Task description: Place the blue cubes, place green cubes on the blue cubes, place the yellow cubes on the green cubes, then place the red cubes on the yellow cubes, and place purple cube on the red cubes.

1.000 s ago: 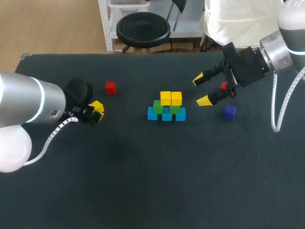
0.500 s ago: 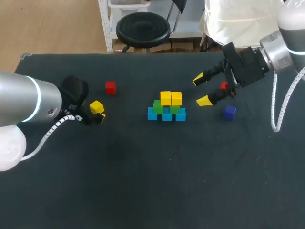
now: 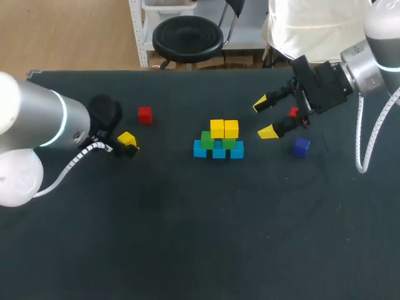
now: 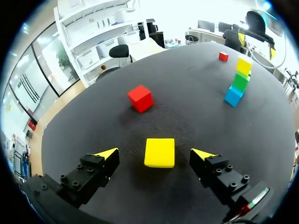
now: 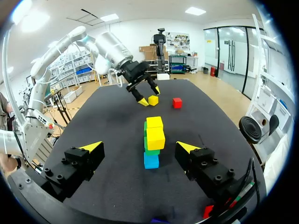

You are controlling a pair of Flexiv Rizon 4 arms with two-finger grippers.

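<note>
In the middle of the table stands the stack (image 3: pixel 218 140): three blue cubes (image 3: pixel 218 152) in a row, two green cubes (image 3: pixel 229 143) on them, two yellow cubes (image 3: pixel 224 128) on top. A loose yellow cube (image 4: pixel 160 152) rests on the table between the open fingers of my left gripper (image 4: pixel 155 154), touching neither. One red cube (image 3: pixel 145 114) lies just beyond it. My right gripper (image 3: pixel 265 117) hovers open to the right of the stack, with nothing in it. A second red cube (image 3: pixel 294 112) peeks from behind it, and a purple cube (image 3: pixel 301 147) lies nearby.
The black table (image 3: pixel 187 237) runs wide toward the front. From the right wrist view the stack (image 5: pixel 152 140) stands ahead of the fingers, with my left arm (image 5: pixel 112 49) beyond it.
My left gripper has opened and let go of the loose yellow cube, which now sits on the table. The left arm shifted slightly. The right arm kept still.
</note>
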